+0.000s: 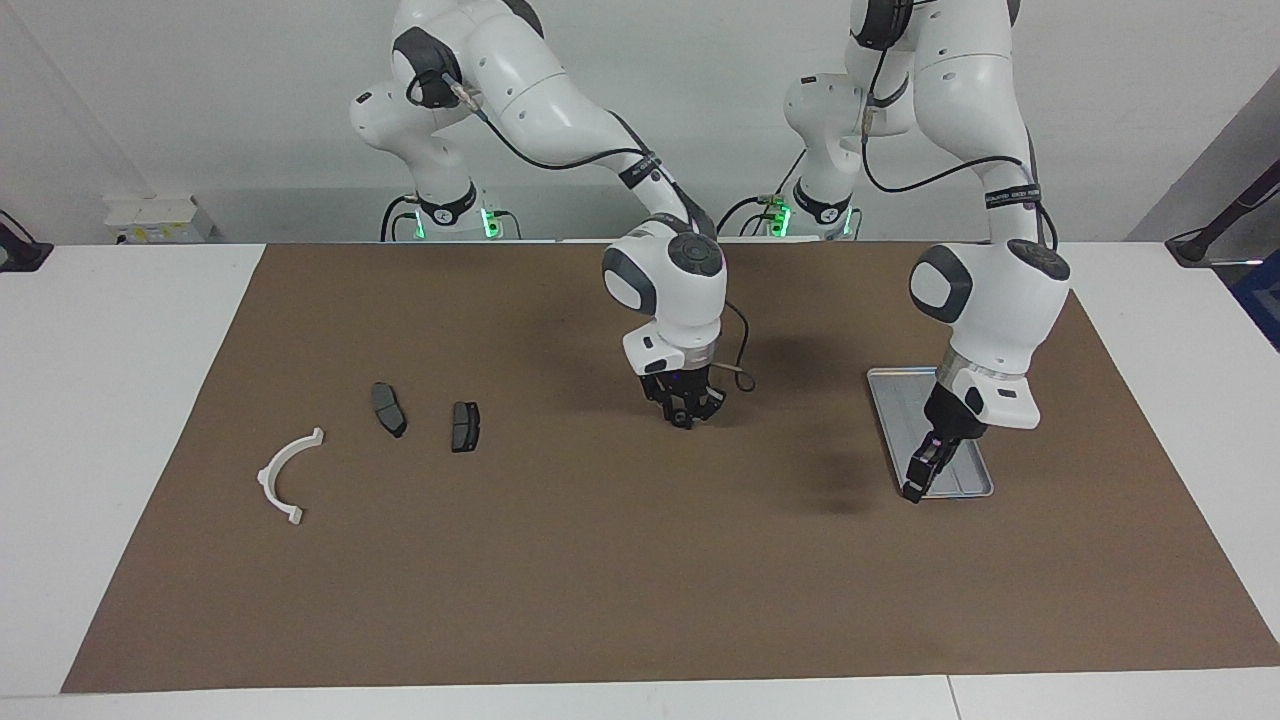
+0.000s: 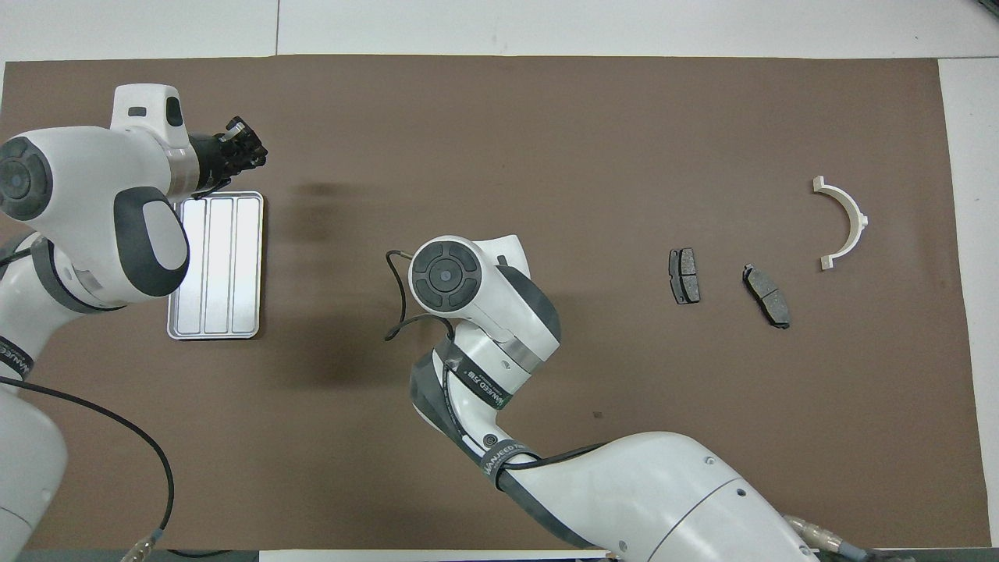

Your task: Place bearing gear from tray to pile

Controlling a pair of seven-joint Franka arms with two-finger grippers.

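My right gripper (image 1: 685, 414) is down at the mat in the middle of the table, closing on the small dark bearing gear (image 1: 682, 420), which is mostly hidden between the fingers. In the overhead view the right wrist covers both. The silver ribbed tray (image 1: 905, 400) lies toward the left arm's end and also shows in the overhead view (image 2: 215, 265). My left gripper (image 1: 914, 487) points down over the tray's edge farthest from the robots, fingers slightly apart and holding something small; it also shows in the overhead view (image 2: 243, 147). The pile lies toward the right arm's end: a white arc (image 1: 288, 473) and two brake pads (image 1: 388, 408) (image 1: 465, 425).
A brown mat (image 1: 600, 580) covers most of the white table. The right wrist's cable (image 1: 740, 375) loops beside the gripper. In the overhead view the pile's arc (image 2: 847, 218) and pads (image 2: 684, 275) (image 2: 767, 295) lie beyond the right wrist toward the right arm's end.
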